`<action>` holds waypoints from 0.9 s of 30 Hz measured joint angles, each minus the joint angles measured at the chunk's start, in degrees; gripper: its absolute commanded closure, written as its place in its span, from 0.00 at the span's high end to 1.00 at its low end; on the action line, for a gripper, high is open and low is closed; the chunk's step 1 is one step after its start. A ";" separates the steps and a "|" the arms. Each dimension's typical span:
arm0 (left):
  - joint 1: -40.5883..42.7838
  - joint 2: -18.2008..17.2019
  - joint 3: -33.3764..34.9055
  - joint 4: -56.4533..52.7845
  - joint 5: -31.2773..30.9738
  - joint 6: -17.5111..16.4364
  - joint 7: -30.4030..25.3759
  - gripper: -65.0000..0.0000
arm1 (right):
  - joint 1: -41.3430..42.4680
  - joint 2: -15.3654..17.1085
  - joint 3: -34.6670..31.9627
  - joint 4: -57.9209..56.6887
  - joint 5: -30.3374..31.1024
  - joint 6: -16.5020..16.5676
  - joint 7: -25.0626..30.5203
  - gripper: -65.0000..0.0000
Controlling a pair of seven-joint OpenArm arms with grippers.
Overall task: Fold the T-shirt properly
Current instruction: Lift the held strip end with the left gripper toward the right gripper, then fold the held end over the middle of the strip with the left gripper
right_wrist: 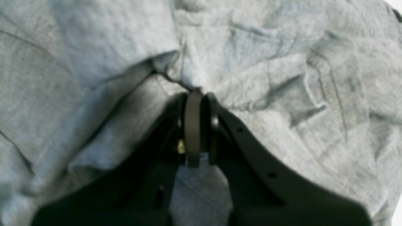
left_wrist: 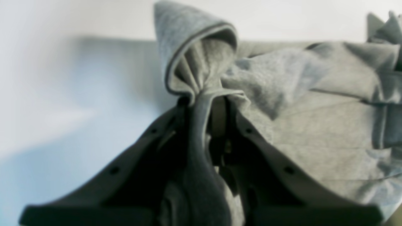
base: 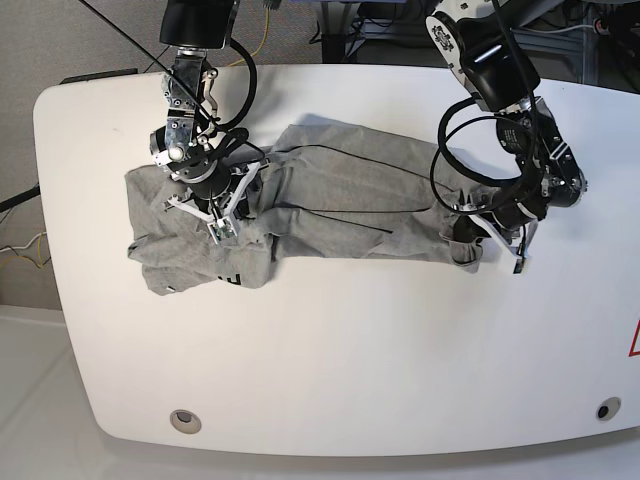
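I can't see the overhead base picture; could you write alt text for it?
Two robot arms hold a crumpled grey T-shirt stretched across a white table. The left gripper, on the picture's right, pinches one end; the right gripper, on the picture's left, is shut on the bunched wider end. Cables trail behind the table.

Place: you are working in a robotics lab or test room.
Desk: your white desk (base: 330, 370) has rounded corners and round fittings near its near corners.
Far edge: beyond it you see metal framing (base: 400, 30) and loose cables (base: 262, 30).
Floor: grey carpet (base: 60, 40) lies past the far left corner.
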 measured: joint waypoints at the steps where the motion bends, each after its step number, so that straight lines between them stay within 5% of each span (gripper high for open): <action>1: -0.15 -0.15 -0.02 0.94 0.04 0.02 1.05 0.03 | 0.00 -0.02 0.00 0.00 0.00 -0.02 0.00 0.00; 27: -1.27 -1.29 -0.28 15.67 0.11 -0.13 9.55 0.03 | 0.07 -0.17 0.02 0.00 -0.02 -0.02 -0.48 0.00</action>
